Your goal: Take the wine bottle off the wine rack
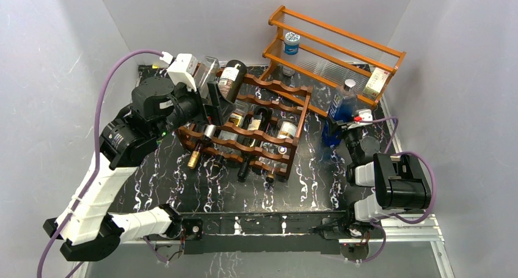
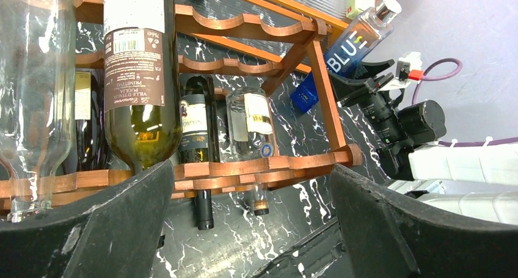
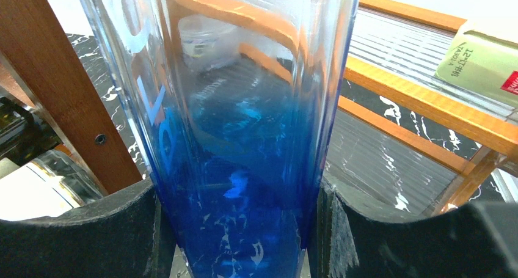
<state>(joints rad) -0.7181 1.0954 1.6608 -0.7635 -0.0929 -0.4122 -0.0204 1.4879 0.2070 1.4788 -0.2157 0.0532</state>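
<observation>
- The wine bottle, dark glass with a pale label, lies on the top tier of the wine rack, at the rack's far left end.
- The rack stands mid-tabletop, towards the far edge, and more bottles lie in its lower tiers.
- My left fingers are spread wide apart at that far left end. The bottle's neck sits just past their tips, and I cannot tell whether it touches them.
- My right fingers are clamped on a blue bottle, one pad against each side.
- The blue bottle leans just off the rack's right end, between the rack and the orange shelf at the far right corner.
</observation>
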